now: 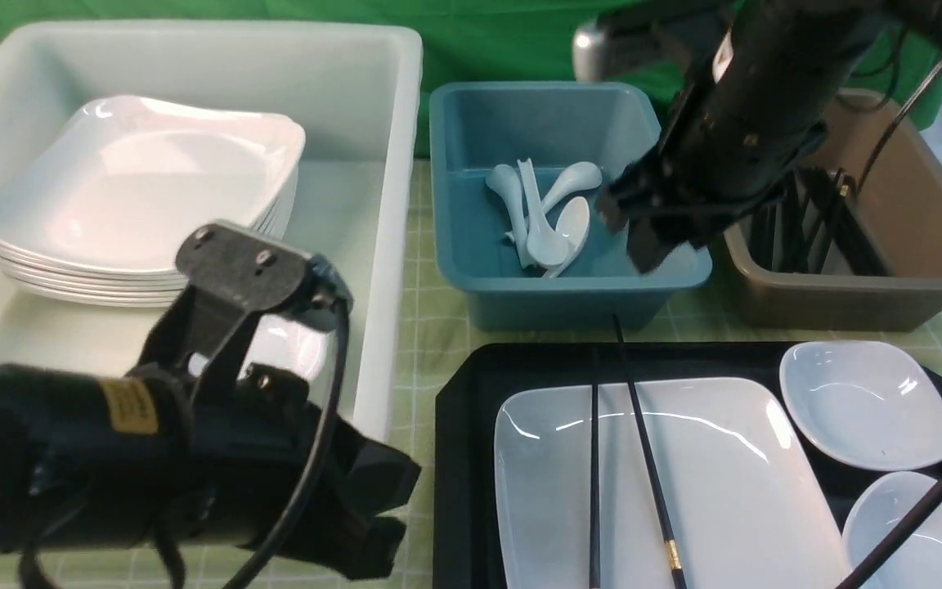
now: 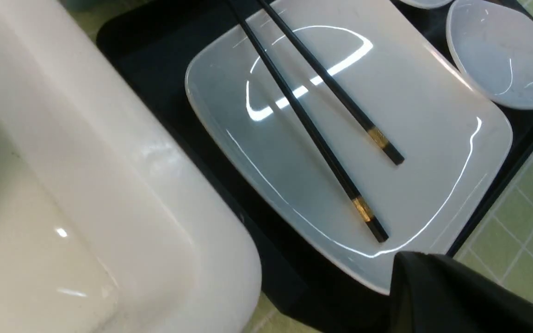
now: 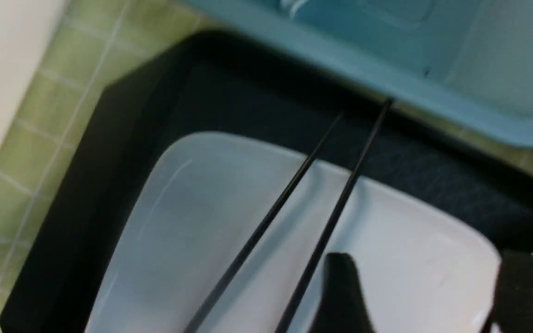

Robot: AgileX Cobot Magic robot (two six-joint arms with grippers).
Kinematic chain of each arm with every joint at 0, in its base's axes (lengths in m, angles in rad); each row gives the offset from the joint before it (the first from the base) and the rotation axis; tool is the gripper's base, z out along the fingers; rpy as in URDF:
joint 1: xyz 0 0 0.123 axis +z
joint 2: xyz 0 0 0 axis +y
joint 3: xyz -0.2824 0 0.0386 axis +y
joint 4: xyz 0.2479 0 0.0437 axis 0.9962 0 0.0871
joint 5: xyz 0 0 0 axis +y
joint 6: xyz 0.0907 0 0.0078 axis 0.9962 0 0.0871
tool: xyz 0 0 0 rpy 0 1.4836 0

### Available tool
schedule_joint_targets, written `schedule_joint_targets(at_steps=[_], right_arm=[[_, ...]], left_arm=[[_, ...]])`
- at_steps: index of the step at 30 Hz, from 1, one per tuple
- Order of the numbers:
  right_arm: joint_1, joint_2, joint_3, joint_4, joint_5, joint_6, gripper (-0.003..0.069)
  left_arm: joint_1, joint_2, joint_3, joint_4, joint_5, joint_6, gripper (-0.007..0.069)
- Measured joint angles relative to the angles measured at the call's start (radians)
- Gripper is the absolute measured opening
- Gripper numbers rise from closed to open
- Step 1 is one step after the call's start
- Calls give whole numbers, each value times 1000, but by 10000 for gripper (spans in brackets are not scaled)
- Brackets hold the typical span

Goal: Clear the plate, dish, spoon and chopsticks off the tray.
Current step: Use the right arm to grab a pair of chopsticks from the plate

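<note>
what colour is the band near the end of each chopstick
Gold, on the otherwise black chopsticks; it shows best in the left wrist view.

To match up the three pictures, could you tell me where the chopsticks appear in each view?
Front view: the chopsticks run down the middle of the plate.
Left wrist view: slanting across the plate, gold bands showing.
Right wrist view: rising from the bottom edge, bands out of sight.
Shared landmark: the white plate.

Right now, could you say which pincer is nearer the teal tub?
Right: the right pincer hangs near the teal tub; the left pincer is nearer the front, by the black tray.
</note>
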Motion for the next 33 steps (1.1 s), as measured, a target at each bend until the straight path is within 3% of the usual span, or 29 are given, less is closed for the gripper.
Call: schedule_joint_targets(at_steps=[4, 6, 11, 21, 23, 27, 30, 32, 33], right_arm=[[35, 2, 158, 0, -111, 44, 652], [38, 8, 212, 0, -162, 69, 674], [38, 65, 303, -2, -262, 117, 690], [46, 175, 310, 16, -299, 147, 682], [46, 176, 311, 29, -300, 148, 639], [46, 179, 312, 45, -298, 135, 464], [46, 179, 312, 64, -265, 87, 197], [46, 179, 312, 75, -245, 71, 123], [46, 179, 312, 78, -239, 68, 125]], left_arm=[[0, -71, 45, 0, 3, -19, 2], [0, -98, 63, 4, 1, -31, 2], [0, -120, 79, 26, 5, -67, 2], [0, -120, 79, 32, 3, -73, 2], [0, -120, 79, 30, 3, -73, 2], [0, -120, 79, 25, 3, -73, 2], [0, -120, 79, 4, 3, -73, 2], [0, -120, 79, 3, 3, -73, 2], [0, -120, 79, 2, 3, -73, 2]])
